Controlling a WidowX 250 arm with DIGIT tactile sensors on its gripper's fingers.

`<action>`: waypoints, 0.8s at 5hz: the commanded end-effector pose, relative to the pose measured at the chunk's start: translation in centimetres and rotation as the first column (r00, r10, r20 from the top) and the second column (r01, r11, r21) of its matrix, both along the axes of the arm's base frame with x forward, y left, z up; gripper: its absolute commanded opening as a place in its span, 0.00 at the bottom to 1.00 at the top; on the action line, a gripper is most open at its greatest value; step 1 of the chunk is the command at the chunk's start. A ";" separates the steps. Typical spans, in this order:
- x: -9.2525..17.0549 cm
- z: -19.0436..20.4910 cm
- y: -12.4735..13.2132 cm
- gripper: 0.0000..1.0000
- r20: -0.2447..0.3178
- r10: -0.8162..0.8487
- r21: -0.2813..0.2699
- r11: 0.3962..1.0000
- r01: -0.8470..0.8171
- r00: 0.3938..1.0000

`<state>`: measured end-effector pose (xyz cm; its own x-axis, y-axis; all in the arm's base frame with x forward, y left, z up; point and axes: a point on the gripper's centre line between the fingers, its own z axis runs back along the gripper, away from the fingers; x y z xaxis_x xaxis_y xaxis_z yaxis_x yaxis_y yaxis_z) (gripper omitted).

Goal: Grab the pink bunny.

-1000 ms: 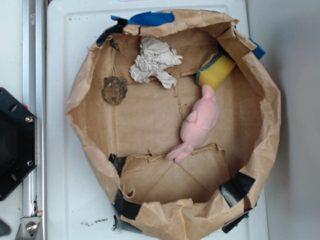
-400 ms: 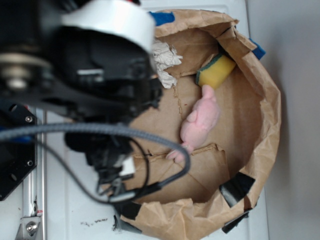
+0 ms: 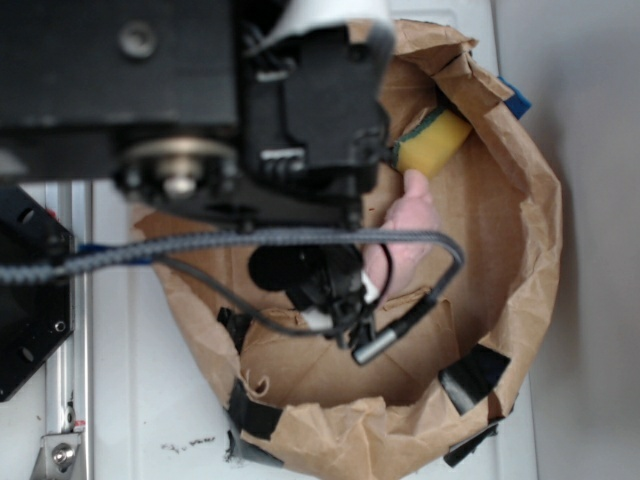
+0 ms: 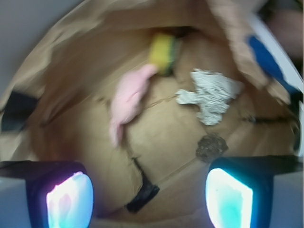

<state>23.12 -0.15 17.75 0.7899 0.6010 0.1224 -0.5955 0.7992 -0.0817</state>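
The pink bunny point(image 4: 127, 97) lies stretched out on the brown paper floor of a cut-down paper bag point(image 3: 535, 250). One end of it touches a yellow-and-green sponge point(image 4: 164, 50). In the exterior view my arm point(image 3: 250, 120) hangs over the bag's left and middle, and only the bunny's point(image 3: 408, 222) right part shows beside it. My gripper point(image 4: 149, 199) is open, its two lit pads point(image 4: 69, 202) wide apart with nothing between them. It is well above and short of the bunny, which sits up and left of centre in the wrist view.
A crumpled whitish paper wad point(image 4: 211, 95) and a small brown lump point(image 4: 211, 146) lie to the bunny's right in the wrist view. The sponge point(image 3: 432, 140) rests against the bag's wall. Raised paper walls ring the floor, with black tape point(image 3: 475, 375) on the rim.
My arm came in from the left and moved right over the bag, covering the paper wad and brown lump in the exterior view. The bunny and sponge have not moved.
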 end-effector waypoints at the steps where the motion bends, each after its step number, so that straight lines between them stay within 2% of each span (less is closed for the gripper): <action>1: 0.0 1.0 0.2 1.00 0.043 0.000 0.003 1.000 0.000 0.999; 3: 0.0 1.0 0.2 1.00 0.043 0.000 0.003 1.000 0.000 0.999; 4: 1.5 -3.0 1.9 1.00 0.030 0.050 -0.004 0.999 -0.050 0.998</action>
